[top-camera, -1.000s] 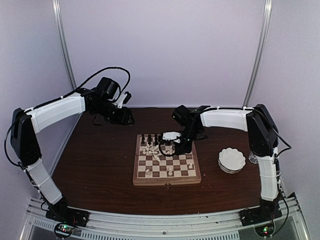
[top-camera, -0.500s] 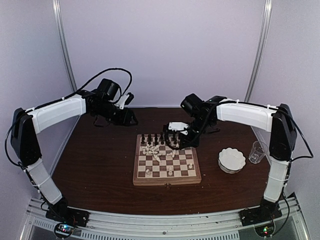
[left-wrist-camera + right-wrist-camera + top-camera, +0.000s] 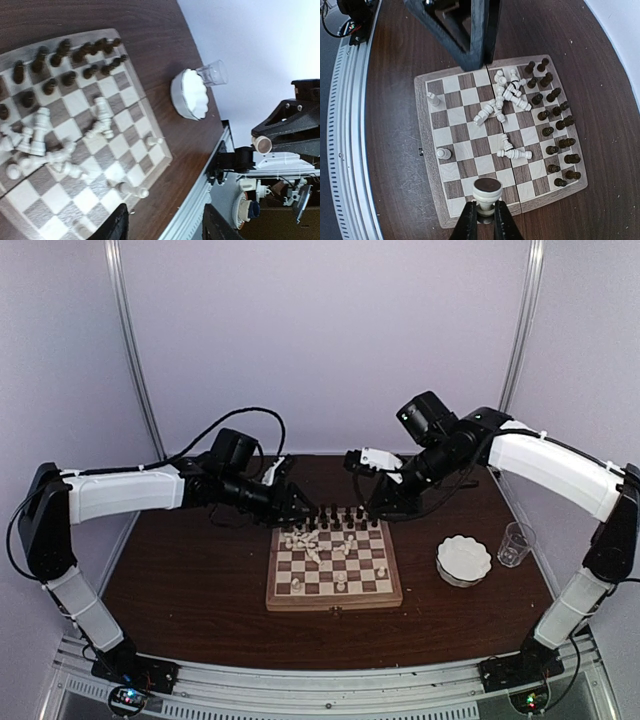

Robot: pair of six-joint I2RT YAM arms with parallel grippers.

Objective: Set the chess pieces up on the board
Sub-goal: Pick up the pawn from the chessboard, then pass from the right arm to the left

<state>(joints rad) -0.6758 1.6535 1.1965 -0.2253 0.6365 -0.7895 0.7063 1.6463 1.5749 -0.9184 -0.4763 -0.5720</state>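
A: Carrying a white piece (image 3: 487,190) looks like the step in hand. The right tool (image 3: 484,206) is clenched on it, high above the board (image 3: 335,600), which sits mid-worktop (image 3: 200,580).

B: And the left tool (image 3: 165,214)?

A: Released, nothing between its fingers, hovering by the board's far-left corner.

B: What about the dark pieces (image 3: 335,515)?

A: Standing in 2 rows on the board's side toward the worktop's far edge. Most whites (image 3: 502,102) lie toppled in a heap.

B: Next?

A: Probably bring the left tool over to take the piece, then let go with the right one.
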